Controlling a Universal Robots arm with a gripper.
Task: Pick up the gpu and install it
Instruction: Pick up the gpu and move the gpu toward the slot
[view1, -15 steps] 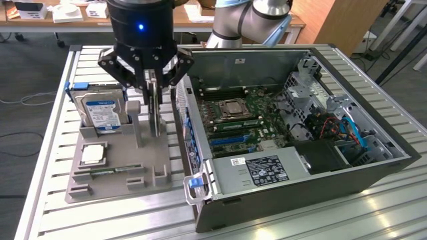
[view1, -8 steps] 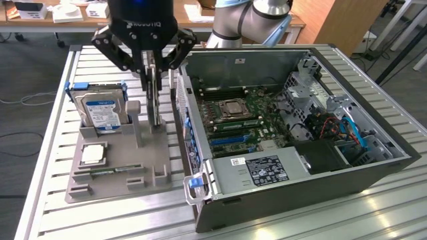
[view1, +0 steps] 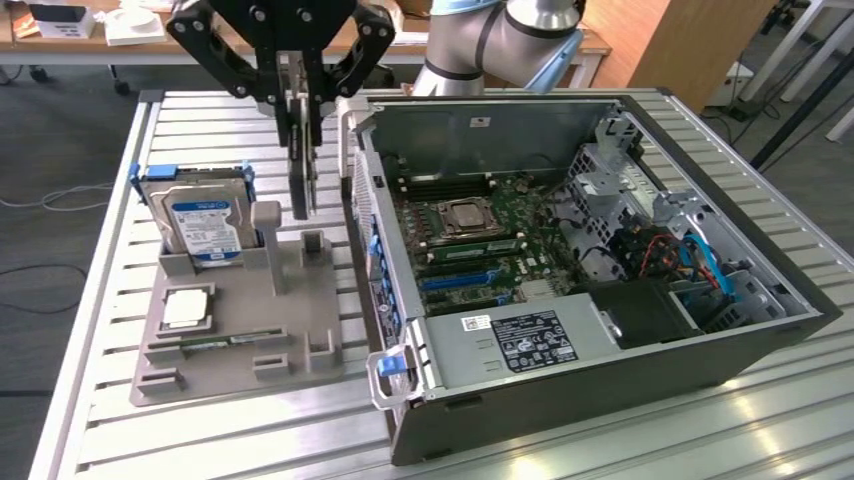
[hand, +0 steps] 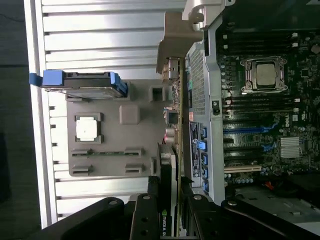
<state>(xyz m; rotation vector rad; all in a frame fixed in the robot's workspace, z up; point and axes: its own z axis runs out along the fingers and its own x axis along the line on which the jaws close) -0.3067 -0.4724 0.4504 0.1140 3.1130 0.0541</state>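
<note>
While the gripper (view1: 304, 135) is clenched on the gpu (view1: 303, 185), the card hangs clear of everything, approx. 11 o'clock in the exterior view. It sits in the gap betw. the grey holder (view1: 234, 375) and the open PC case (view1: 601, 400). Card is edge-on to that camera: long axis runs 12 to 6 o'clock, free end pointing down at 6, above the slatted table (view1: 200, 440). In the wrist view the gripper (hand: 169, 200) pinches the gpu (hand: 169, 160) by both flat faces, and silvery port fittings show toward the end far from the fingers. Counts: 1 gpu, 1 gripper, 1 case w/ 1 motherboard (view1: 467, 240) exposed. From the card, the holder lies at 7 o'clock and carries 1 hard drive (view1: 203, 228) upright, 1 CPU chip (view1: 184, 308) flat and 1 memory stick (view1: 214, 341).
</note>
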